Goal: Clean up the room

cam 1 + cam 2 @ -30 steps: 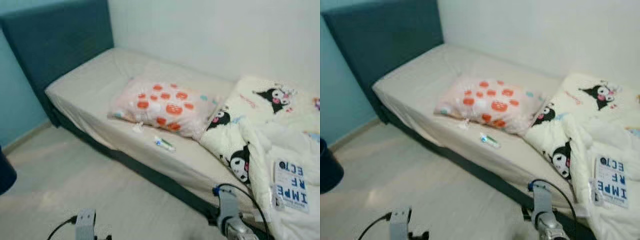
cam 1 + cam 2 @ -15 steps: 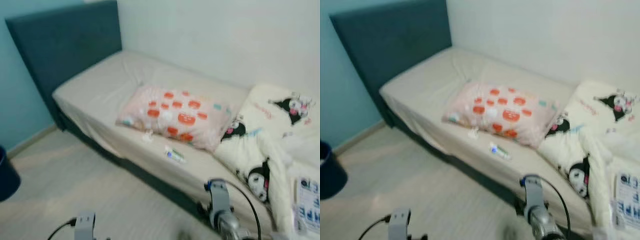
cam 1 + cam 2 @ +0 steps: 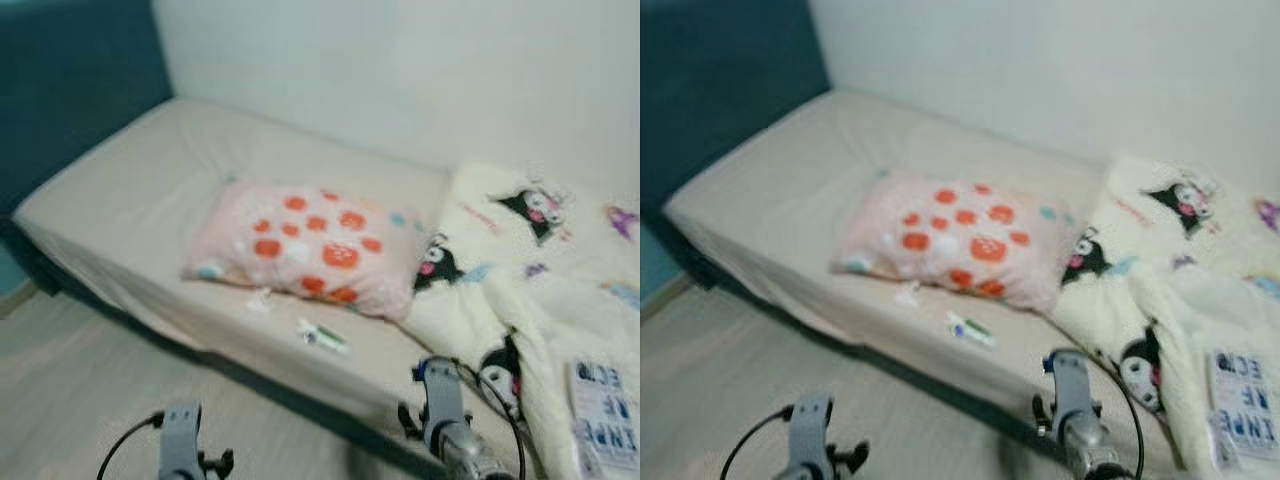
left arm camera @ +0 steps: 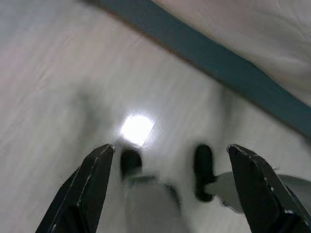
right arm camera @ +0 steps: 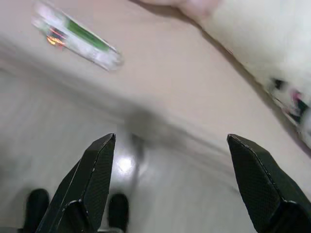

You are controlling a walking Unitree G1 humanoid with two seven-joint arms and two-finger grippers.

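A bed (image 3: 120, 215) with a beige sheet runs from the upper left of the frame toward the lower right, its dark teal headboard (image 3: 70, 90) in the upper left corner and a pale wall behind it. The bed's near edge, with a dark teal base strip below it, crosses the frame diagonally from the left middle down to the lower centre. Below that edge lies light wood floor (image 3: 70, 400), taking up the lower left of the frame as open room.

A pink pillow with orange spots (image 3: 305, 240) lies in the middle of the frame on the mattress. Just in front of it, close to the bed's near edge, are a small crumpled white scrap (image 3: 260, 298) and a small tube with green markings (image 3: 322, 335), near each other but apart. In the right wrist view the tube (image 5: 77, 36) lies on the sheet a little back from the mattress edge. A cream blanket with cartoon prints (image 3: 540, 300) covers the right of the frame, and a white card with blue letters (image 3: 605, 420) rests on it at the lower right.

The left hand (image 4: 170, 189) hangs over bare floor beside the bed base, fingers apart. The right hand (image 5: 170, 187) hangs at the bed's near edge, fingers spread wide, holding nothing.
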